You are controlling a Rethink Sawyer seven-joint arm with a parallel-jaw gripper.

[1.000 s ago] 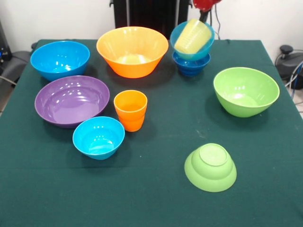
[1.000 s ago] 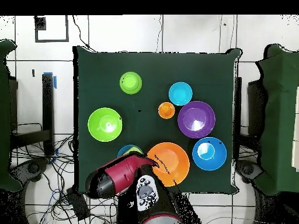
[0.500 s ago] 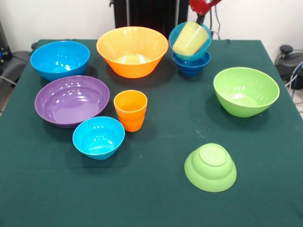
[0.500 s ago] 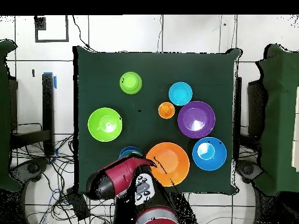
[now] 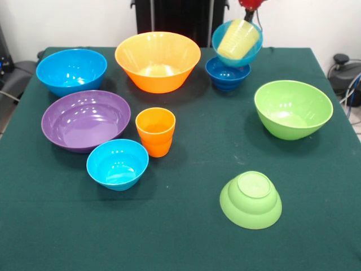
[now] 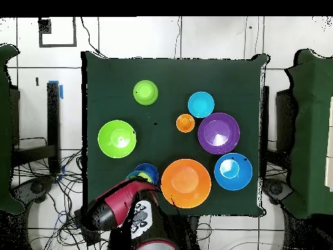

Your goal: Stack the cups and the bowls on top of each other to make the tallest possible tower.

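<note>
I see my tool [image 5: 249, 12] only as a red and black tip at the far edge, just behind a light blue bowl [image 5: 237, 42] that is lifted and tilted toward me, with the pale yellow cup [image 5: 239, 39] lying inside it. The tool appears to be gripping the far rim of that bowl, though the rim hides the contact, so I cannot tell for certain how the jaws stand. The lifted bowl hangs above and a little right of the dark blue bowl [image 5: 227, 74], which sits upright on the green tabletop [image 5: 180, 237] at the far right.

Left of that pair stands the large orange bowl [image 5: 157, 60], and further left the large blue bowl [image 5: 71, 70], both upright along the far side. The purple bowl [image 5: 86, 119] sits nearer, on the left. Just right of it stands the orange cup [image 5: 155, 131], upright and empty, and the second light blue bowl [image 5: 117, 164] sits near and left of that cup, close to both without my being able to say that they touch. The large lime green bowl [image 5: 293, 108] stands upright on the right, well apart from the rest. The small lime green bowl [image 5: 251, 199] lies upside down in the near right part of the tabletop, alone.

I can read no brand, label or writing on any of these things.
</note>
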